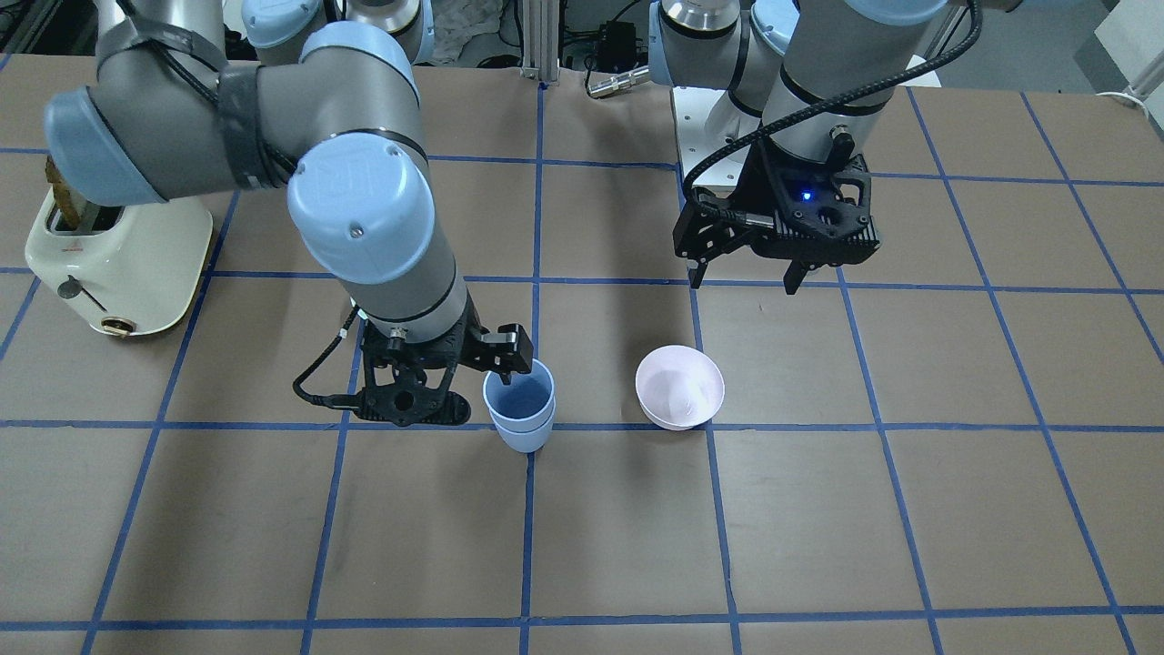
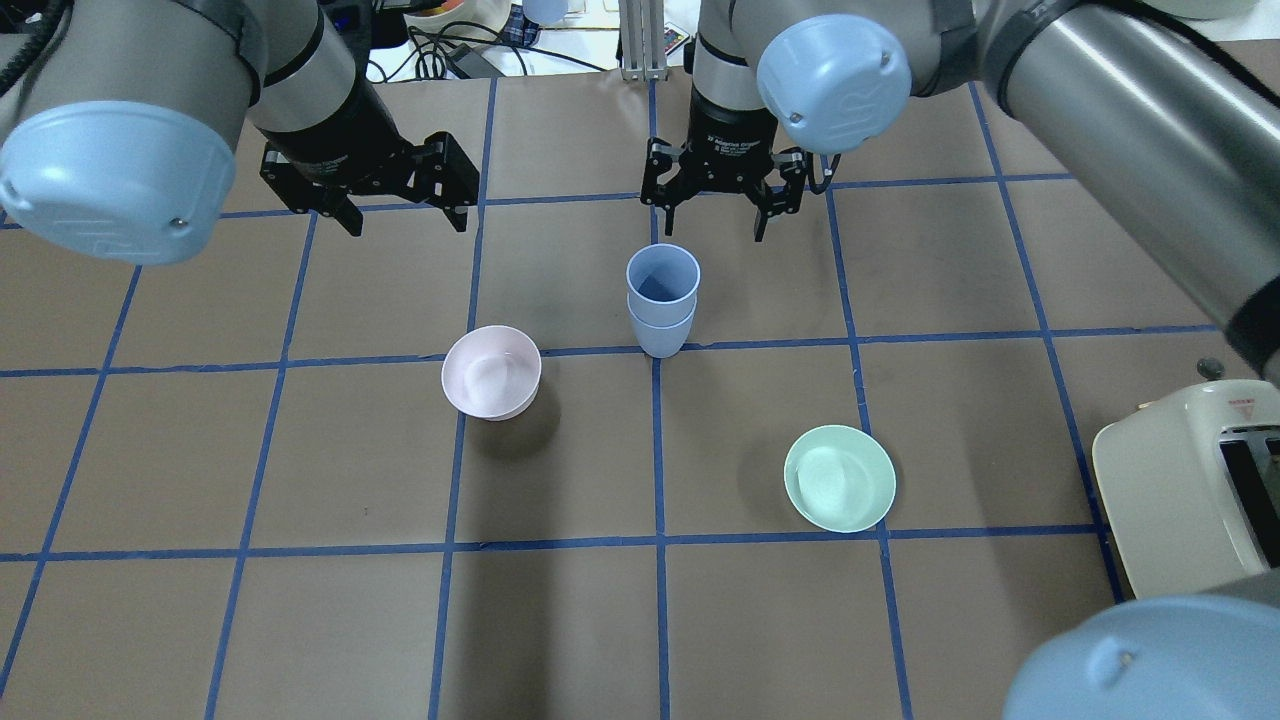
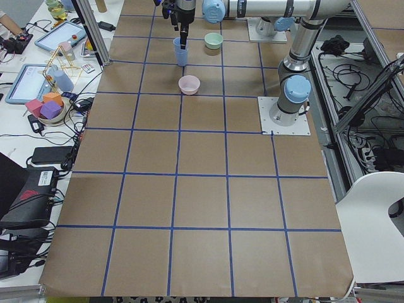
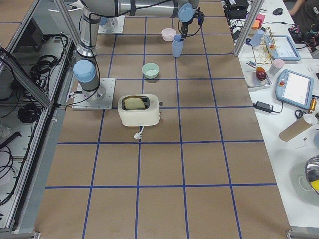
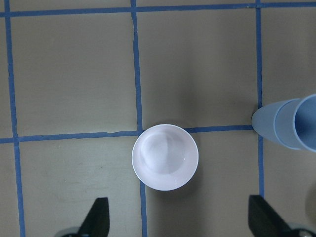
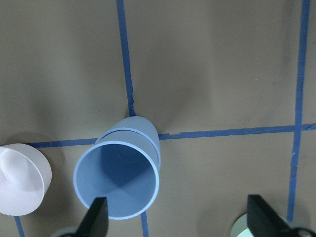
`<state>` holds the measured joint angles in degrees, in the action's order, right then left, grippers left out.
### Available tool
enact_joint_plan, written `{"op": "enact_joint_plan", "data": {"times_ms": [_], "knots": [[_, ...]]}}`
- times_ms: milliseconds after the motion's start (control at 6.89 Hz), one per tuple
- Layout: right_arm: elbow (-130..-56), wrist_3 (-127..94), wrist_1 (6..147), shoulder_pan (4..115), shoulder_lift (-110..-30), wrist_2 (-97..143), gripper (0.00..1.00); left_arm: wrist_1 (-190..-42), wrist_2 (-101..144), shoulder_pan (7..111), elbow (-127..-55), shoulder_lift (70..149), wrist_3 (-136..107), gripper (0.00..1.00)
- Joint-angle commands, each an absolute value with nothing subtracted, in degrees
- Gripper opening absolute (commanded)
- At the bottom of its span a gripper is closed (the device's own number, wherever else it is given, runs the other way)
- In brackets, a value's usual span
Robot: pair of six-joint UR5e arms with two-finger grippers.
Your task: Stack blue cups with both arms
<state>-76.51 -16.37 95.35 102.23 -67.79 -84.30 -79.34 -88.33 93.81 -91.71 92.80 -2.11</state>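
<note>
Right end effector (image 2: 713, 222) spread wide just above the nested blue cups (image 2: 661, 300), gripping nothing. Left end effector (image 2: 405, 220) same deal, empty, up over the pink bowl (image 2: 490, 372).

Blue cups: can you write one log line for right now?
blue cups: nested, upright | left end effector: open, empty | right end effector: open, empty

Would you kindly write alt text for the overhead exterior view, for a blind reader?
Two blue cups stand nested centrally, the open right gripper close by them. The open left gripper hangs farther left; a pink bowl and a green bowl sit nearer the camera.
</note>
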Motion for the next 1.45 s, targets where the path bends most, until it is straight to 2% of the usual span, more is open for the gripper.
{"op": "enact_joint_plan", "data": {"times_ms": [0, 435, 726, 1306], "knots": [[-77.2, -6.7, 93.6, 96.8, -74.0, -86.7, 1.0, -79.5, -88.3, 93.8, -91.7, 92.7, -2.1, 1.0], [-89.1, 0.3, 90.7, 89.8, -86.4, -89.4, 1.0, -79.9, -88.4, 93.8, -91.9, 92.5, -2.1, 1.0], [-90.5, -0.8, 85.1, 88.4, -91.0, -89.4, 1.0, -80.0, -88.4, 93.8, -92.3, 92.1, -2.1, 1.0], [-90.2, -0.7, 84.8, 88.6, -91.0, -89.3, 1.0, -80.0, -88.3, 93.8, -92.4, 92.2, -2.1, 1.0]]}}
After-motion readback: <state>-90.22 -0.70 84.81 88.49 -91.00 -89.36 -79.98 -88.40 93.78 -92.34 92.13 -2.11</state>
